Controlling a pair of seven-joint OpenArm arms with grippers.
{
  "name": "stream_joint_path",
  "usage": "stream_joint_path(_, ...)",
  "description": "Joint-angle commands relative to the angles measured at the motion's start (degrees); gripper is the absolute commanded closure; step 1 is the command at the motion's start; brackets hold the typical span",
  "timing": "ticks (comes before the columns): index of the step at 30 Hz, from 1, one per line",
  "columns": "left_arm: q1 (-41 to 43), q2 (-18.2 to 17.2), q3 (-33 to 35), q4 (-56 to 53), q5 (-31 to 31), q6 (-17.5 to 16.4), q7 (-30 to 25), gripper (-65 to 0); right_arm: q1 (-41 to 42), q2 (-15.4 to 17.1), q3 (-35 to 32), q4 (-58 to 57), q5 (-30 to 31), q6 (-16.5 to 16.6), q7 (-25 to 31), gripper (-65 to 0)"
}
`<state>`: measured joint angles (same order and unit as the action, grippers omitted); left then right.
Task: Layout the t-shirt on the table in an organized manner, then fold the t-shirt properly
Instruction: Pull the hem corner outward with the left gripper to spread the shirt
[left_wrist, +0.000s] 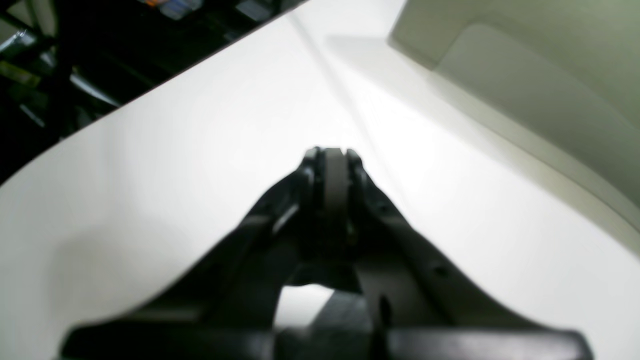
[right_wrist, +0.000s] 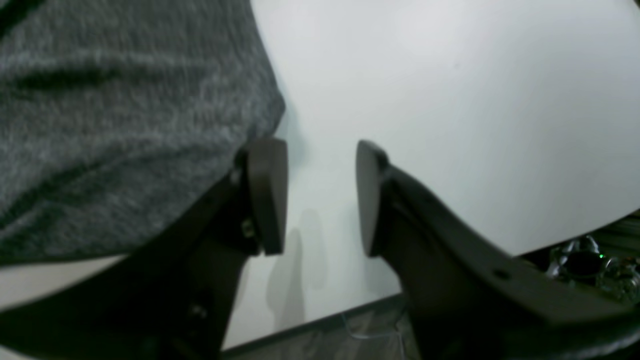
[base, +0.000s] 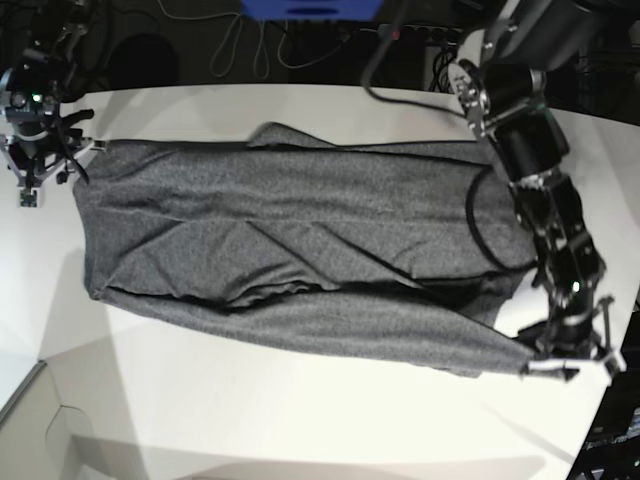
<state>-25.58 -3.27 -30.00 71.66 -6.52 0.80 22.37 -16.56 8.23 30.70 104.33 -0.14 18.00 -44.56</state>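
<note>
The dark heather-grey t-shirt lies spread lengthwise across the white table, with creases and a folded-over band along its near side. My left gripper sits at the shirt's near right corner. In the left wrist view its fingers are pressed together over bare table, and grey cloth is pinched between them. My right gripper is at the shirt's far left end. It stands open above the table, nothing between its pads, and the shirt lies against the outside of the left finger.
Cables and dark equipment lie beyond the table's far edge. A pale raised panel shows at the upper right of the left wrist view. The table's edge runs just below the right gripper. A seam crosses the table's near left corner.
</note>
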Motion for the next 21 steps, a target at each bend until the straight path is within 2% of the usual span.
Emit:
stream_joint_path(1,-3.74,-0.38,2.09,1.09,-0.55,-1.11,-1.84,-0.1,0.25,0.78,0.29,0.85,0.01,-0.20,0.99,-23.3)
stream_joint_path(5,-10.15,-0.38,9.12,-3.66,-0.55,-1.11,-2.28,-0.1,0.16,0.78,0.29,0.94,-0.08,-0.20,0.99,-23.3)
stream_joint_path(8,-16.75,-0.20,13.52,-12.63,-0.55,-1.11,-4.66,-0.1,-0.01,0.78,0.29,1.12,-0.17,-0.20,0.99,-23.3)
stream_joint_path(13,-29.76,0.15,18.88,-33.90,-0.55,-1.11,-17.76,-0.1,-0.19,1.05,0.47,1.20,-0.25,-0.20,0.99,-23.3)
stream_joint_path(17,-39.16,1.11,19.84,-50.60,-0.55,-1.11,-28.04,-0.1,-0.28,1.05,0.55,1.29,-0.25,-0.20,0.99,-23.3)
stream_joint_path(21,-45.23,3.40,19.93,-55.88,-0.38,-1.11,-33.49,-0.2,-0.28,1.05,0.55,1.29,-0.25,-0.20,0.99,-23.3)
